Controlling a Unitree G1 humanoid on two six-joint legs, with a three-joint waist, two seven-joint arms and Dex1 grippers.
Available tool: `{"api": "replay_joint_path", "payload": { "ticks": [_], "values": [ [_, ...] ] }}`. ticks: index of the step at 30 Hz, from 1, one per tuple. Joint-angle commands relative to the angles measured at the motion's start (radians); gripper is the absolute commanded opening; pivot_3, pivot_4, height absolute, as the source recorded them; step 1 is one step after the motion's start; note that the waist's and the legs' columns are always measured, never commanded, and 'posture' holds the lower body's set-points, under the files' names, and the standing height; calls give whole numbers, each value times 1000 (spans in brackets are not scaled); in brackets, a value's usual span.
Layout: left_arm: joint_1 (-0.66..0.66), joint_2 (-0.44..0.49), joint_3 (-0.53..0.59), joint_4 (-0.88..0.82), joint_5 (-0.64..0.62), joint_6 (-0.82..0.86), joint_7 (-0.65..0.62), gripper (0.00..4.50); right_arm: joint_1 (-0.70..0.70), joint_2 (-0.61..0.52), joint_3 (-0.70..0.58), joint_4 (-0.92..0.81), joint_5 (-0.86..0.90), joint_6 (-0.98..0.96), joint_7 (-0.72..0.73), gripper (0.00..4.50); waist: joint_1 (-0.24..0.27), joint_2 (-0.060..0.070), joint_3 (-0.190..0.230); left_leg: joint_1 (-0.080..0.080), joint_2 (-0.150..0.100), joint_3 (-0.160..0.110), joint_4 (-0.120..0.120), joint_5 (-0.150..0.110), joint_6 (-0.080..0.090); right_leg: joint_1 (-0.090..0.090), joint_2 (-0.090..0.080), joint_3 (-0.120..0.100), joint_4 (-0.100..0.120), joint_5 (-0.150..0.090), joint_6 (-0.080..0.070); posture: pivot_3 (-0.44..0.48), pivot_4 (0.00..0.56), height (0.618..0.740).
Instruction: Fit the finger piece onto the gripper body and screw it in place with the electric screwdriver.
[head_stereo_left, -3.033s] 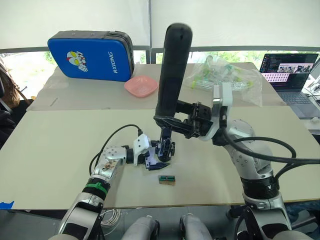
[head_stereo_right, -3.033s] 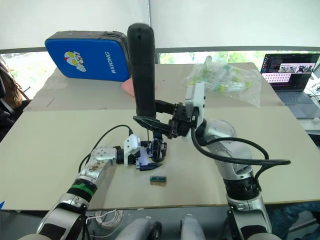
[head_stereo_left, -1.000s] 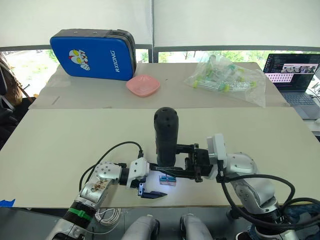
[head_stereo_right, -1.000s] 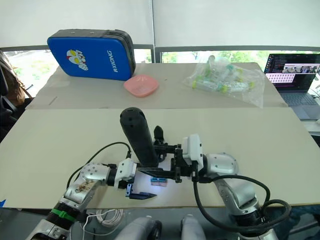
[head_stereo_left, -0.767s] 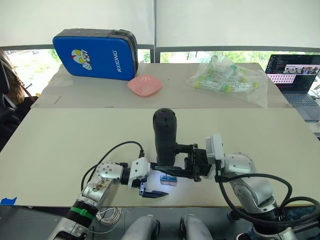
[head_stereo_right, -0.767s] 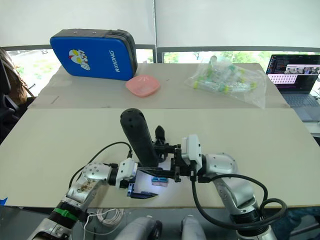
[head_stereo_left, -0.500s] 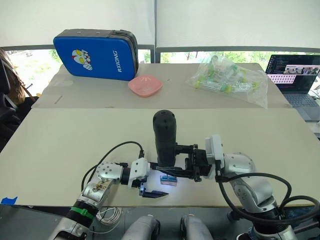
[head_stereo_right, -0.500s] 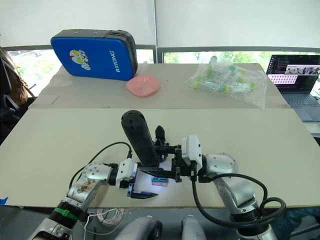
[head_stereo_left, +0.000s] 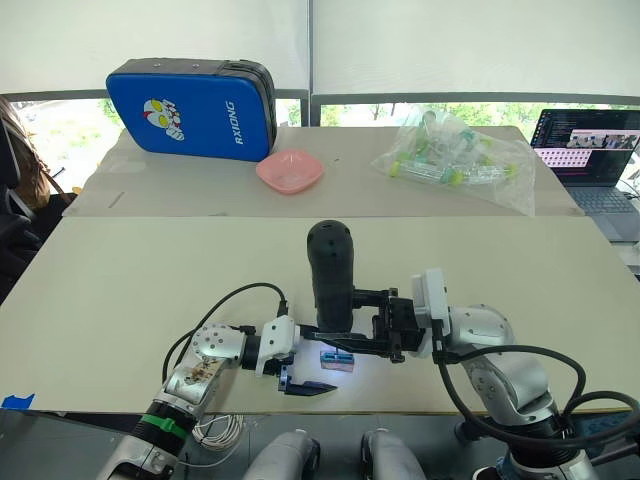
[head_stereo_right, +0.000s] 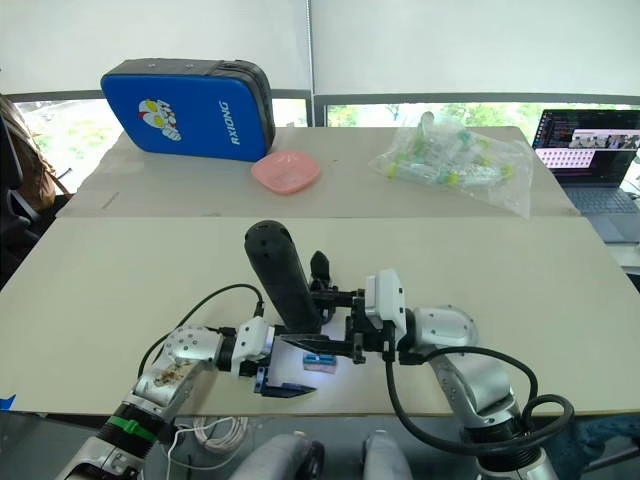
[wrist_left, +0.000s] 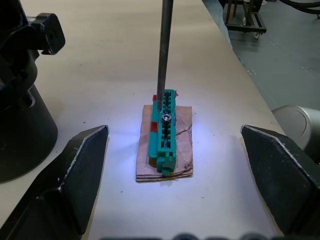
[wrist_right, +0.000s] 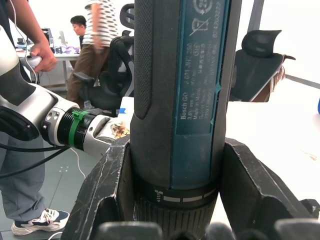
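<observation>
1. While the right claw (wrist_right: 175, 192) is clamped on the electric screwdriver (head_stereo_left: 331, 275) and holds it upright, the bit (wrist_left: 164, 50) stands on the green-topped block (wrist_left: 165, 135) at the near edge of the worktop (head_stereo_left: 150, 270), touching or just above a screw (wrist_left: 165, 118).
2. Left claw (wrist_left: 173, 131) is spread wide and empty, one finger on each side of the block.
3. Gripper body (head_stereo_right: 318, 268) sits on the worktop just behind the screwdriver, apart from both claws. Can't tell whether the finger piece is on it.
4. Step, as I judge it: picking a screw off the block with the bit.
5. Next move calls for a straight lift so the screw stays on the bit, then a carry to the gripper body, probably with the left claw steadying it.
6. Versus 3 s ago: the screwdriver was up high over the gripper body, with the left claw at that part; now it is low at the block. Almost nothing changes over the last second.
</observation>
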Motion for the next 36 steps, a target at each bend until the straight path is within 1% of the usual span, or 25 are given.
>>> {"api": "replay_joint_path", "payload": {
  "ticks": [1,36],
  "values": [
    [23,4,-27,13,17,27,8,4466,-27,14,-11,-43,23,-19,-7,1945,0,0,0,0,0,0,0,0,0,0,0,0,0,0,0,0,150,740],
    [27,8,-24,-7,9,42,21,4466,-32,14,4,-37,23,1,-6,1945,0,0,0,0,0,0,0,0,0,0,0,0,0,0,0,0,150,740]
  ]
}}
